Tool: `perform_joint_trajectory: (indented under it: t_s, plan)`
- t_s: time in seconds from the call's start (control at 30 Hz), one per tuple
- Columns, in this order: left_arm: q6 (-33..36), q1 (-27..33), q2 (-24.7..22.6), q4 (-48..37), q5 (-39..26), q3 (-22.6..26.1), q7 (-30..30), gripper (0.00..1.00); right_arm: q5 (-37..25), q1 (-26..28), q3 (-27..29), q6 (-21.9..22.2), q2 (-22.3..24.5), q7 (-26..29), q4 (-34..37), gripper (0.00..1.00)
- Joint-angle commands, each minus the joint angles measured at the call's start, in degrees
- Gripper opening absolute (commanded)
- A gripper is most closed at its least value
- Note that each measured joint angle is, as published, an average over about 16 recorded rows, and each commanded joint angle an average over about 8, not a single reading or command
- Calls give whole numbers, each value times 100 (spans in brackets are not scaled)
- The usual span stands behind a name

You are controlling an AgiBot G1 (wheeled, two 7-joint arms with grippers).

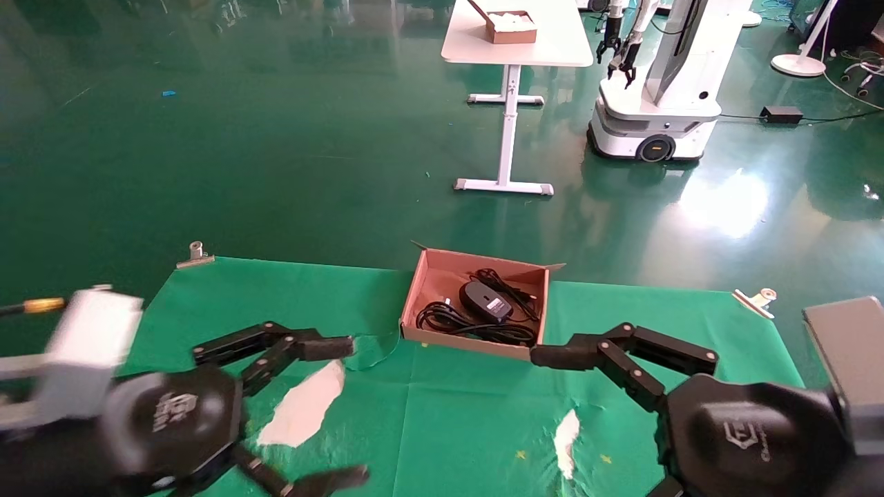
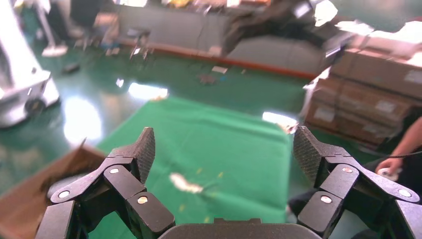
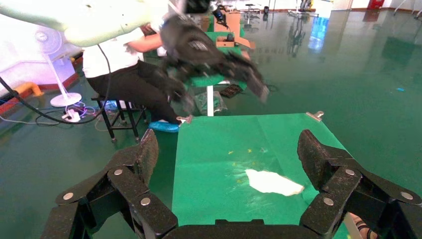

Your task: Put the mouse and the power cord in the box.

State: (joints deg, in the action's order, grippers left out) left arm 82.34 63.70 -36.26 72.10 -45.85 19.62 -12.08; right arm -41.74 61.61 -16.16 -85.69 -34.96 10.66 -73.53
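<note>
The left gripper (image 1: 338, 411) hangs over the near left part of the green cloth (image 1: 449, 428), its two fingers spread wide with nothing between them; the left wrist view shows the same wide gap over bare cloth (image 2: 224, 149). The right gripper (image 1: 608, 428) sits over the near right of the cloth, also spread wide and empty, and its far fingertip (image 1: 549, 356) lies just beside the near right corner of the box (image 1: 428, 276).

The box stands at the far edge of the cloth, between the two grippers and beyond both, its long side running left to right and turned slightly. Inside it, the mouse (image 1: 485, 299) rests near the middle, its long axis running from far left to near right, with its thin cable bunched toward the far right wall. The power cord (image 1: 469, 326) lies along the near wall in flattened oval loops, stretched left to right, partly under the mouse.

White torn patches (image 1: 304, 407) show through the cloth near each gripper. Metal clips (image 1: 195, 254) hold its far corners. Beyond, on the green floor, stand a white table (image 1: 514, 41) and another robot (image 1: 656, 90).
</note>
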Motion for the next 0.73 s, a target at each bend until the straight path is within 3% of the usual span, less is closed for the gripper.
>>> perform_joint_trajectory:
  t_s: [0.03, 0.27, 0.73]
  plan:
    - [194, -124, 72, 86, 231, -210, 79, 100, 0, 1, -1, 1, 0, 0, 0, 100]
    - [526, -333, 192, 233, 652, -585, 185, 100, 10, -5, 2, -5, 7, -1, -4, 100]
    - [408, -262, 152, 180, 497, -446, 151, 100, 4, -1, -2, -2, 3, -1, 1, 100]
